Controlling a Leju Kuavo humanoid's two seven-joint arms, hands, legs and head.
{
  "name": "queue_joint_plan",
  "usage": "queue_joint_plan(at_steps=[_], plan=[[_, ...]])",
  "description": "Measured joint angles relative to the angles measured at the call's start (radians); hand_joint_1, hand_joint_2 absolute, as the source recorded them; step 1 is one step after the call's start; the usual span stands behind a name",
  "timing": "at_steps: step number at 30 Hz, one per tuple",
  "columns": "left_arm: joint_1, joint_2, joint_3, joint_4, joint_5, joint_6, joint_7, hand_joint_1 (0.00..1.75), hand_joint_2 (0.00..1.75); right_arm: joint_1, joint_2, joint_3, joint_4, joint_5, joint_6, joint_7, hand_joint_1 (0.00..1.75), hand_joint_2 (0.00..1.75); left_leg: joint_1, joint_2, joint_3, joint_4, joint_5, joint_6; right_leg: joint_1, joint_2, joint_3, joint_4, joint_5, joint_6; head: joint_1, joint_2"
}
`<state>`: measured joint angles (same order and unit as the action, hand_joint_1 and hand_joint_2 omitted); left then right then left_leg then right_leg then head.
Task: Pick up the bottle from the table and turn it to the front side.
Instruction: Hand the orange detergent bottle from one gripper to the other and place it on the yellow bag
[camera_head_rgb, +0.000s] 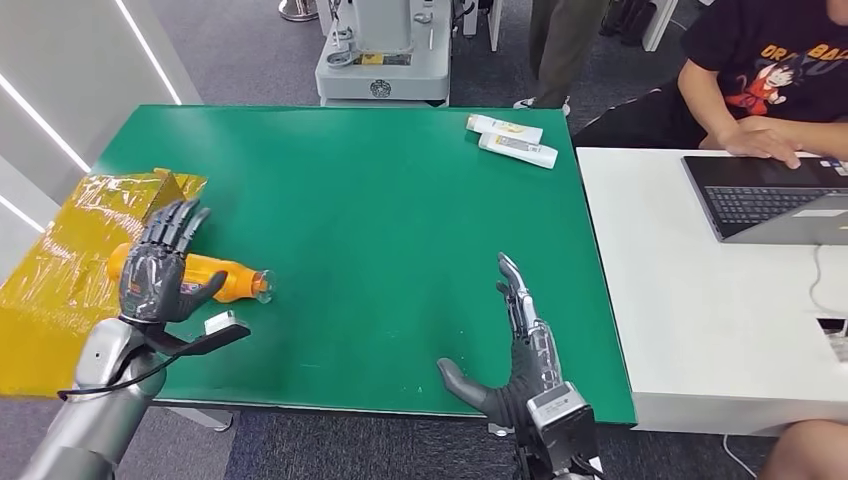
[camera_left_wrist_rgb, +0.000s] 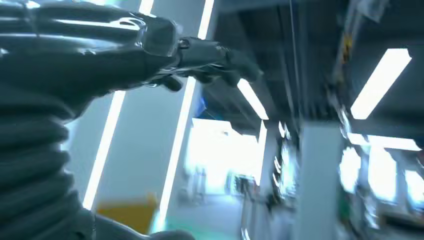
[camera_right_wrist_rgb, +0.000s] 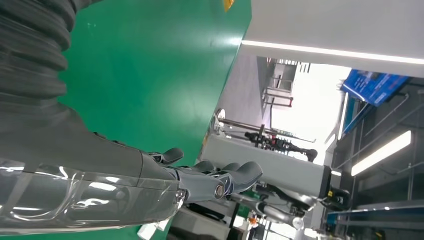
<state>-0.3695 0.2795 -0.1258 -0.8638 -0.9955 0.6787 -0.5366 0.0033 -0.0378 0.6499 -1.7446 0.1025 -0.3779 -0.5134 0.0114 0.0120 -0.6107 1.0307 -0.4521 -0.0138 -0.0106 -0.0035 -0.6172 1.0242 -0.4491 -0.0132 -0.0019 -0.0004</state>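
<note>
An orange bottle (camera_head_rgb: 232, 279) lies on its side on the green table (camera_head_rgb: 380, 220) near the left edge, its clear neck pointing right. My left hand (camera_head_rgb: 160, 268) is raised in front of the bottle and hides part of it. Its fingers are spread and pointing up, the thumb reaches toward the bottle, and nothing is held. The left wrist view shows that hand (camera_left_wrist_rgb: 150, 55) stretched out against ceiling lights. My right hand (camera_head_rgb: 515, 350) hovers at the table's near edge, flat and open, fingers pointing away. In the right wrist view the right hand (camera_right_wrist_rgb: 150, 185) is empty above the green table (camera_right_wrist_rgb: 150, 75).
A box wrapped in yellow tape covers the table's left end. Two white tubes (camera_head_rgb: 512, 140) lie at the far right corner. A small white tag (camera_head_rgb: 220, 322) sits near my left wrist. A person works at a laptop (camera_head_rgb: 770, 195) on the white table (camera_head_rgb: 700, 310) to the right.
</note>
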Motion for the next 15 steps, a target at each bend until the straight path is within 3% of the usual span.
queue_joint_plan(at_steps=[3,6,9,15], plan=[[0.030,-0.011,0.032,-0.106,0.051,0.010,0.013,0.00,1.75,0.000,0.000,0.000,0.000,-0.001,-0.009,-0.002,0.00,1.75,0.000,0.001,0.001,0.000,-0.001,0.000,0.000,0.001,0.000,-0.001,0.000,0.000,0.000,0.000],[0.055,-0.034,0.047,-0.234,0.238,0.016,-0.097,0.00,1.75,-0.001,0.000,0.000,0.000,-0.008,-0.019,-0.015,0.00,1.75,0.000,-0.001,0.001,0.000,-0.001,0.000,0.000,-0.001,0.000,-0.001,0.000,0.000,0.000,0.000],[0.061,-0.056,0.048,-0.337,0.351,0.021,-0.132,0.00,1.75,-0.002,0.000,0.000,0.000,-0.014,-0.027,-0.025,0.00,1.75,0.000,-0.002,0.001,0.000,-0.001,0.000,0.000,-0.001,0.001,-0.001,0.000,0.000,0.000,0.000],[0.076,-0.101,-0.013,-0.558,0.745,-0.009,-0.145,0.00,1.75,0.001,0.000,0.001,-0.005,-0.027,-0.054,-0.057,0.00,1.75,0.000,-0.004,0.001,0.000,-0.001,0.000,0.000,-0.003,0.001,-0.001,0.000,0.001,0.000,0.000]])
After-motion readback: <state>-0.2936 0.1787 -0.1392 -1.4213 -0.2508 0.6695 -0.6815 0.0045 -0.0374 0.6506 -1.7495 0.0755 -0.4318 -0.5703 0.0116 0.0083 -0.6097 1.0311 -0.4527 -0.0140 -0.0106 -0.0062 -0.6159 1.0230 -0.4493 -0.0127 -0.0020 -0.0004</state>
